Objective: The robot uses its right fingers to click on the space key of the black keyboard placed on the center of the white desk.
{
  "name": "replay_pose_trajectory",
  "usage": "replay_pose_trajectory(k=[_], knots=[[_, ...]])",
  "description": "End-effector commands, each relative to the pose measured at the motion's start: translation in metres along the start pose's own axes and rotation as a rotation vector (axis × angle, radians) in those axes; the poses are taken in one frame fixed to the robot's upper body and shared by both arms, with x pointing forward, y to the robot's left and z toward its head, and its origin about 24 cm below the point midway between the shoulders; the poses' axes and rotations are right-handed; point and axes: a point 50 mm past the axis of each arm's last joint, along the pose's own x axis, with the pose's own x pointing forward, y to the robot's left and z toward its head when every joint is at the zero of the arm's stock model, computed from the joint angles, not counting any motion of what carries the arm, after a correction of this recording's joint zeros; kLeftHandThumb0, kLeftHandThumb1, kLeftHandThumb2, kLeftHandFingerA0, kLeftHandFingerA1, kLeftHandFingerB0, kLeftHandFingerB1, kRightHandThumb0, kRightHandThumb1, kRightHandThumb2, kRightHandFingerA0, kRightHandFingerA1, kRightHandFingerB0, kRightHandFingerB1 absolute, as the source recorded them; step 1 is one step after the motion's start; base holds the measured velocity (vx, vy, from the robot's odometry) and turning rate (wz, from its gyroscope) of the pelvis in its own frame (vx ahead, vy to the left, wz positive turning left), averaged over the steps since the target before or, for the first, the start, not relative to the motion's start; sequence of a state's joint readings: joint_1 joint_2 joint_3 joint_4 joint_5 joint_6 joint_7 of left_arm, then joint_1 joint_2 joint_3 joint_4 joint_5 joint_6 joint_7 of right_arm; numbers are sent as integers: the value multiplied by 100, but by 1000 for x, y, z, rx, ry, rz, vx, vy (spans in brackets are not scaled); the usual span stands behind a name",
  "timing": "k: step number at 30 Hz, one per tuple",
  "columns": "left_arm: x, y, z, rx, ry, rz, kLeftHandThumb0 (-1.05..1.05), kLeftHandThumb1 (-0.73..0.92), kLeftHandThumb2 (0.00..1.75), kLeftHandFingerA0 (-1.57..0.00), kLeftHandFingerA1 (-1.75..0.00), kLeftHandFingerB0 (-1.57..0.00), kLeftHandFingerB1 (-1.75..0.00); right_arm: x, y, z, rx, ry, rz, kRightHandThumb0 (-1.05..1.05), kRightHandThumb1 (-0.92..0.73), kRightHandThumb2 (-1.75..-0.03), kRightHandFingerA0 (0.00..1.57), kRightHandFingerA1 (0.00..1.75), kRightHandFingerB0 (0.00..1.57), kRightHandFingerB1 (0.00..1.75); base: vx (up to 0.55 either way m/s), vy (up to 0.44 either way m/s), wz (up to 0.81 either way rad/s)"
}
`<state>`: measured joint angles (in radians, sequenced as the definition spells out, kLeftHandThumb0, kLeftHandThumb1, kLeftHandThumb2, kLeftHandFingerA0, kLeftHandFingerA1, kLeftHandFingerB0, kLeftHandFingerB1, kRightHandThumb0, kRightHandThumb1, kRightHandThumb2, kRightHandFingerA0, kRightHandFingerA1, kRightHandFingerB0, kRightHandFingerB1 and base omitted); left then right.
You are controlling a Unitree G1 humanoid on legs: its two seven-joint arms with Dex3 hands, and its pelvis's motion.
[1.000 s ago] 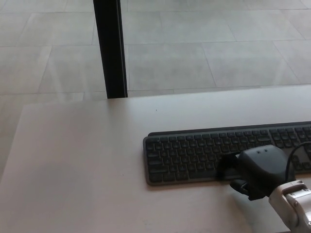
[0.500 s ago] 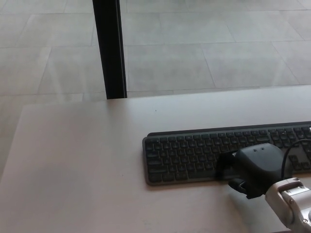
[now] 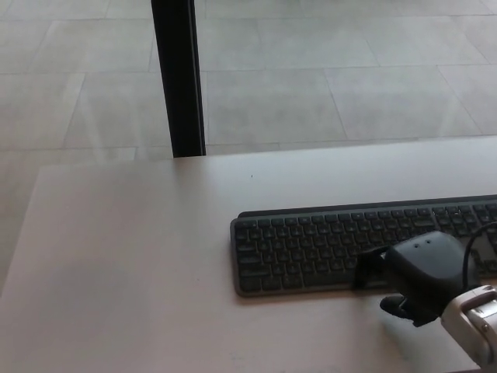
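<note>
Now I see my right hand [image 3: 423, 276] a little lower and further right than half a second ago, over the near edge of the black keyboard [image 3: 326, 245], one of its fingers [image 3: 371, 268] on the bottom key row. Whether the fingers are apart or together I cannot tell. The keyboard lies unmoved toward the bench's [image 3: 132, 264] right edge.

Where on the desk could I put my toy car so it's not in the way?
The white desk is bare left of the black keyboard, out to its left edge, and in the strip behind the keyboard toward the black post. It is crowded front right, where the right robot hand covers the keyboard's front edge.
</note>
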<state>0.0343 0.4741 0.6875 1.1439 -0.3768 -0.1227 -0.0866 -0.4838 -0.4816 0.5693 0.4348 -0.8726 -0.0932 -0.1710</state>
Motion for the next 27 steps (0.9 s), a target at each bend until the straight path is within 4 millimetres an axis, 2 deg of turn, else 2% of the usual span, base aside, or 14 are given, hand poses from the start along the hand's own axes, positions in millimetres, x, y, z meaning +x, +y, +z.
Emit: replay_pose_trajectory(k=[1, 5, 6, 10, 12, 13, 18, 19, 21, 22, 23, 24, 26, 27], knots=[[-1, 5, -1, -7, -10, 10, -42, 67, 59, -67, -61, -52, -51, 6, -39, -17, 6, 5, -69, -38, -62, -63, 81, 158, 75, 55, 0, 0, 0], [-2, 7, -3, -6, 0, 20, -42, 68, 59, -65, -61, -50, -49, 14, -97, -40, 49, 71, -203, -36, -62, -62, 77, 150, 77, 52, 0, 0, 0], [-2, 7, -4, -5, 1, 20, -42, 68, 59, -65, -61, -50, -49, 14, -98, -41, 53, 72, -202, -36, -62, -62, 77, 150, 77, 52, 0, 0, 0], [-3, 9, -4, 2, -8, 12, -40, 70, 59, -63, -61, -50, -50, 10, -139, -61, 141, 124, -336, -34, -63, -64, 80, 151, 78, 52, 0, 0, 0], [-4, 10, -4, 4, -7, 13, -40, 70, 59, -63, -61, -50, -50, 9, -140, -61, 151, 124, -339, -34, -63, -64, 80, 151, 78, 52, 0, 0, 0], [-4, 10, -5, -1, -2, 16, -39, 69, 60, -65, -63, -49, -51, 3, -155, -72, 191, 156, -405, -33, -61, -64, 81, 150, 81, 52, 0, 0, 0], [-4, 11, -5, -7, -4, 19, -41, 68, 60, -65, -63, -49, -51, -10, -167, -90, 259, 199, -460, -30, -58, -59, 96, 139, 80, 51, 0, 0, 0], [-4, 12, -6, -7, 2, 24, -40, 69, 59, -64, -61, -50, -51, -19, -169, -97, 279, 215, -477, -29, -59, -58, 95, 125, 81, 51, 0, 0, 0], [-4, 13, -7, -5, 9, 29, -40, 69, 59, -64, -61, -50, -51, -27, -171, -102, 286, 229, -494, -29, -59, -58, 95, 125, 81, 51, 0, 0, 0], [-4, 13, -6, 5, 8, 39, -42, 67, 59, -68, -61, -52, -51, -47, -176, -116, 279, 306, -525, -30, -57, -57, 98, 113, 83, 52, 0, 0, 0], [-4, 13, -6, 4, 6, 42, -42, 67, 59, -69, -63, -54, -53, -55, -177, -121, 261, 329, -530, -33, -44, -84, 101, 106, 74, 68, 0, 0, 7], [-5, 14, -7, 3, 2, 37, -42, 67, 59, -68, -64, -53, -52, -64, -177, -126, 258, 357, -529, -25, -56, -57, 99, 118, 81, 55, 0, 0, 0], [-5, 15, -7, 3, 2, 36, -42, 67, 59, -68, -64, -53, -52, -67, -177, -127, 262, 365, -526, -25, -56, -57, 99, 118, 81, 55, 0, 0, 0], [-5, 16, -7, -10, 5, 36, -40, 68, 59, -63, -64, -50, -52, -78, -172, -136, 265, 425, -535, -24, -56, -60, 97, 149, 80, 52, 0, 0, 0]])
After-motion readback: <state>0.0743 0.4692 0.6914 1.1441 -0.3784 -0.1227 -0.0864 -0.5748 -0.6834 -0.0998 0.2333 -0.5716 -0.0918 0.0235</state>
